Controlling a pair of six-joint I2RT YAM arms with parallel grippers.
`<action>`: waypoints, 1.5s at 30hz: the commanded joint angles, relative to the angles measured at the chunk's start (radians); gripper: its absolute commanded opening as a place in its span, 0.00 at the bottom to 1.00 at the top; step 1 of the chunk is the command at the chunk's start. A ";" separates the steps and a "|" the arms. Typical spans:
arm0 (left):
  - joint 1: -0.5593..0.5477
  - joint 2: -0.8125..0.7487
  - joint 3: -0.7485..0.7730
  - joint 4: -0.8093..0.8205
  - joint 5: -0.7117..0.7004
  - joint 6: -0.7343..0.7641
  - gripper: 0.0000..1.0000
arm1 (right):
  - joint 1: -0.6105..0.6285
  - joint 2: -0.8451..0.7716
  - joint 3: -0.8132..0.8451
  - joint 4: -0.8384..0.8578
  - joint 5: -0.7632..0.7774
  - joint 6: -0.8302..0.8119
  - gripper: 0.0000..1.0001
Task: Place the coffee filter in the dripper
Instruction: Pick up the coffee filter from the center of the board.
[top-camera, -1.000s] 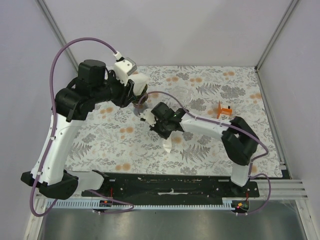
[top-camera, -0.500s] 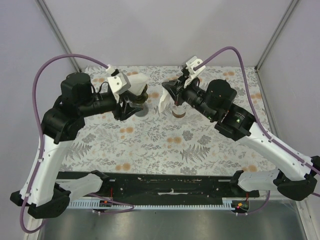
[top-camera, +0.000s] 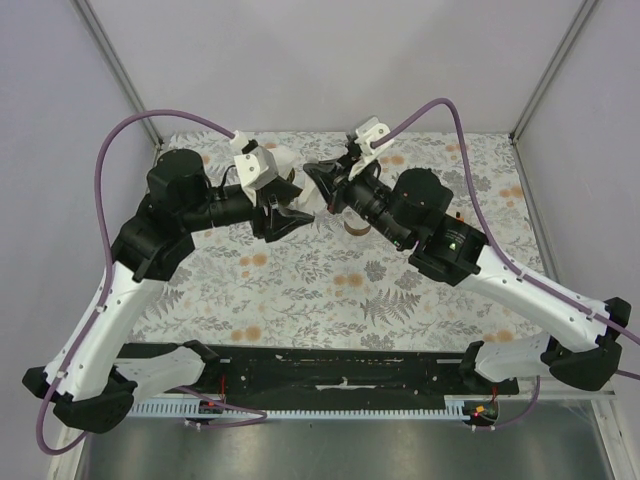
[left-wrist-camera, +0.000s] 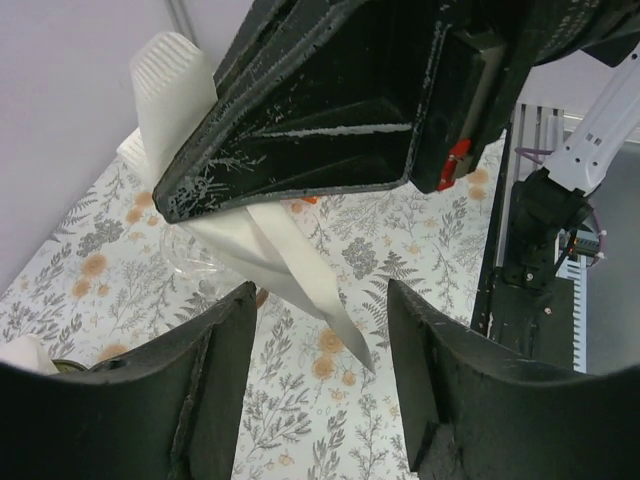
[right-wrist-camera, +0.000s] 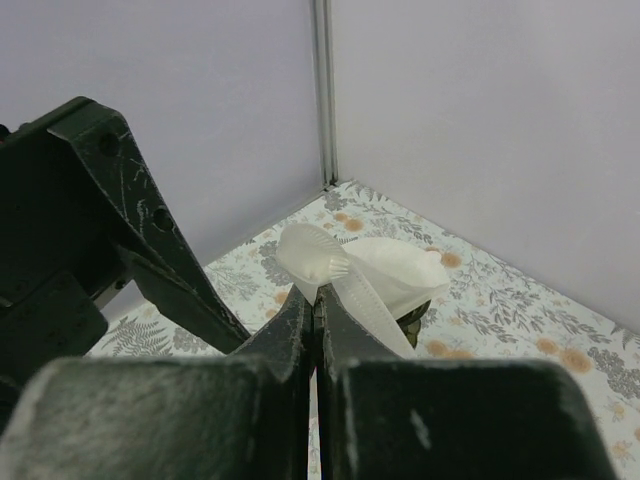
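Nearest you, the flowered tablecloth (top-camera: 300, 300) is covering the table under both arms. On it, the dripper (top-camera: 355, 228) is standing close by the two meeting hands. Your left gripper (top-camera: 287, 215) is hanging above the cloth with its jaws spread wide, gripping nothing. The white paper filter (right-wrist-camera: 385, 270) is hanging in the air, off the dripper. Its pointed end is dangling in front of those spread jaws, and contact cannot be told. Your right gripper (right-wrist-camera: 315, 310) is pinching the filter tight. Beyond, the grey walls are meeting at a metal post (right-wrist-camera: 322, 90).
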 joint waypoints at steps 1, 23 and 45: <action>-0.012 -0.004 -0.016 0.115 0.012 -0.084 0.55 | 0.016 0.003 0.029 0.061 0.005 -0.005 0.00; -0.013 -0.062 -0.089 0.103 -0.004 -0.068 0.02 | -0.016 -0.050 0.003 0.024 -0.240 -0.039 0.69; -0.012 -0.107 -0.047 -0.092 0.298 0.210 0.02 | -0.455 -0.008 0.120 -0.243 -1.452 -0.165 0.98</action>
